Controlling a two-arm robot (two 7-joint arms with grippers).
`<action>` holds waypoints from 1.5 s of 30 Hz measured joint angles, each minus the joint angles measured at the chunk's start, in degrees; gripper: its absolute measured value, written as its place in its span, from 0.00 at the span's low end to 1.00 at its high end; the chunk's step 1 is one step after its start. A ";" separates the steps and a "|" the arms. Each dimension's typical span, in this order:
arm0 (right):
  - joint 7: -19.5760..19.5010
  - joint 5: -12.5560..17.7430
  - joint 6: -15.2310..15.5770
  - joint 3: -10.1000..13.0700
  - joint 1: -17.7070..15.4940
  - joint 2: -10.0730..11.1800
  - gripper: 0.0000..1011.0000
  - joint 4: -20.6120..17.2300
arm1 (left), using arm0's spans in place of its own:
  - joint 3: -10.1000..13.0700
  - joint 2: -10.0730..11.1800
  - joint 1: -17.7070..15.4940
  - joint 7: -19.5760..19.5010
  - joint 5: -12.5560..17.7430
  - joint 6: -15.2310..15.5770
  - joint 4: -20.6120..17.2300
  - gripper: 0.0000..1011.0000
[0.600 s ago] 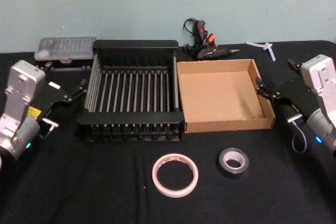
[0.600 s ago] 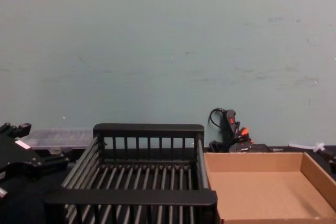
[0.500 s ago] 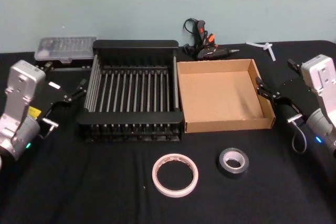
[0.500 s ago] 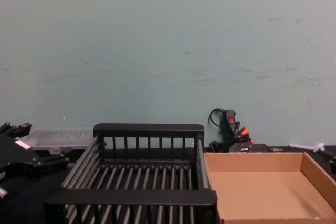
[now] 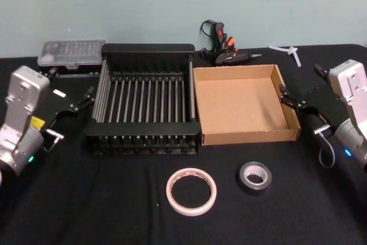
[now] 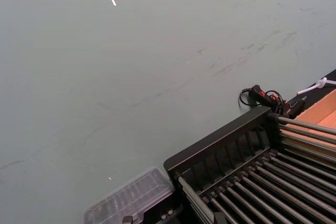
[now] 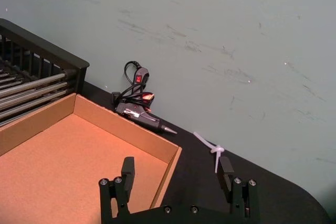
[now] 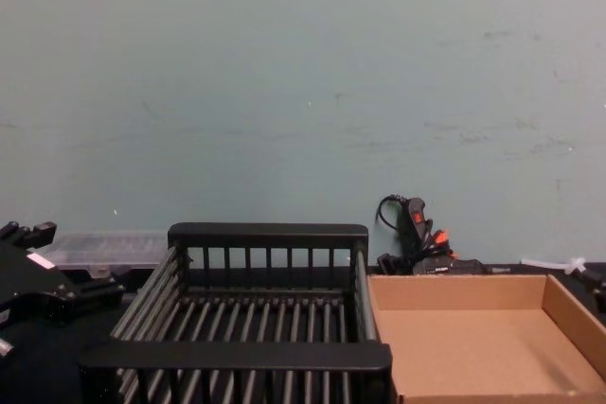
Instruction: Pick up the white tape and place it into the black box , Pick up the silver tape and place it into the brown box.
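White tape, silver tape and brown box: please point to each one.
white tape [image 5: 172,196], head view, on its left band.
silver tape [image 5: 254,185], head view, on its near band.
brown box [image 5: 250,136], head view, on its near wall.

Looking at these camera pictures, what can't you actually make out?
- Chest view: the black slatted crate and tan cardboard tray are cut off by the bottom edge.
- Head view: the contents of the clear plastic case are too small to tell, and so is any print inside the white-cream tape ring.
- Head view: the left pincer is dark against the black table; open or shut is unclear.
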 joint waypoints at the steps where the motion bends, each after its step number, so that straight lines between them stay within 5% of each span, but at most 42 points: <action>1: 0.00 0.00 0.00 0.00 0.00 0.00 0.99 0.00 | 0.00 0.00 0.00 0.00 0.00 0.00 0.00 0.99; 45: 1.37 0.70 0.17 1.00 -0.49 -0.55 0.99 -0.52 | 0.00 0.00 0.00 0.00 0.00 0.00 0.00 0.99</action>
